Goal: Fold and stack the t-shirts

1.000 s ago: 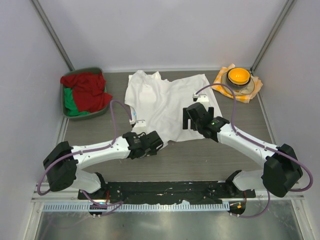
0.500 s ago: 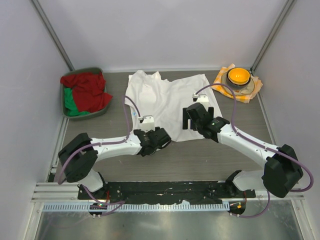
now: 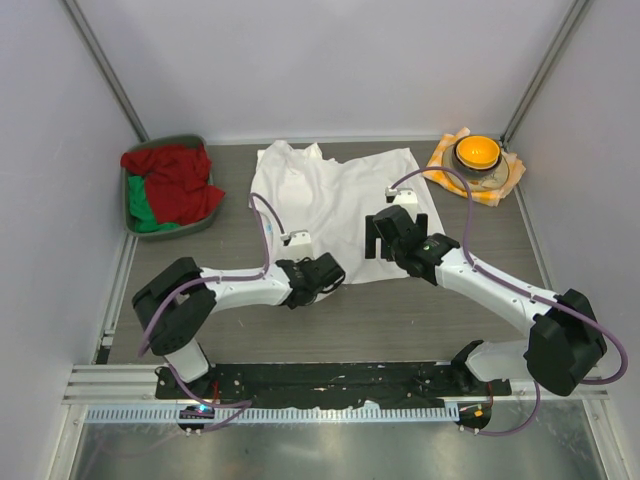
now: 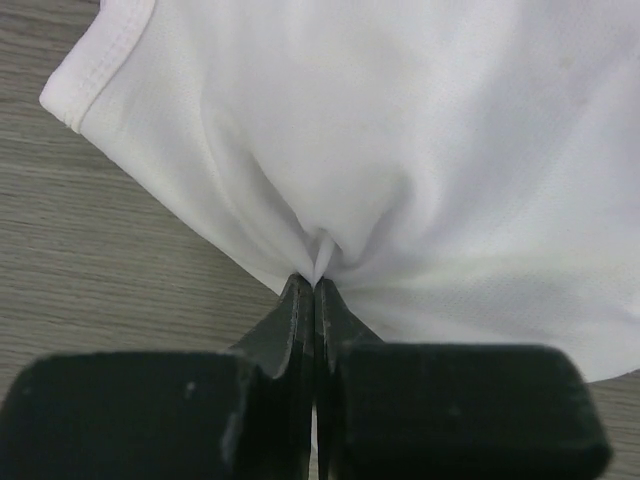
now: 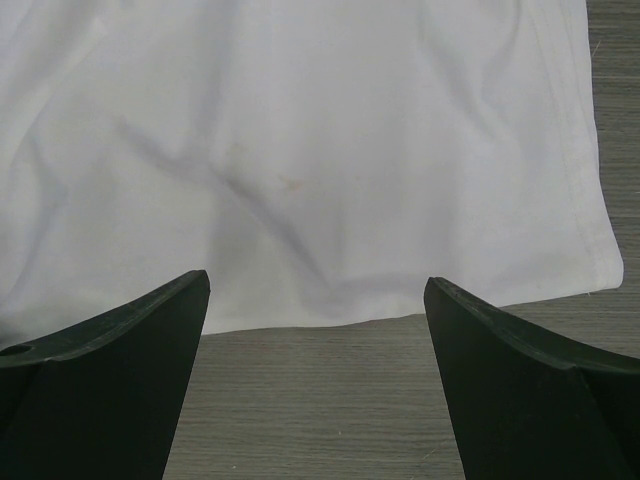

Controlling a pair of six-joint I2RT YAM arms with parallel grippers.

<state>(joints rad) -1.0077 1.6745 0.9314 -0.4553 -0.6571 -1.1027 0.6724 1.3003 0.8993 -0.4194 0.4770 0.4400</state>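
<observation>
One white t-shirt [image 3: 335, 205] lies spread open in the upper middle of the overhead view, collar end toward the left and one side edge toward the arms, so the near edge is the easiest place to take hold. The left arm [image 3: 250, 288] reaches in low from the lower left, and its jaws are clenched on a small pinch of that edge. In the left wrist view the fabric [image 4: 400, 150] gathers into a tight pucker right at the tips, creases fanning up and away from it, while a sleeve's corner [image 4: 70, 95] lies flat at the upper left of the frame. The right arm [image 3: 480, 280] comes in from the lower right and holds its jaws released and wide apart over the other part of the same edge. In the right wrist view the cloth fills the top of the frame and bare counter [image 5: 330, 400] shows between the tips, which grasp nothing. This pairing probably sets up a two-handed lift of the near edge for the first fold — one side is secured, the other not yet. A green tray [image 3: 135, 215] of red and green cloth sits at the upper left, and an orange bowl [image 3: 477, 152] on a checked cloth [image 3: 440, 160] sits at the upper right — both well apart from the shirt's working edge.
</observation>
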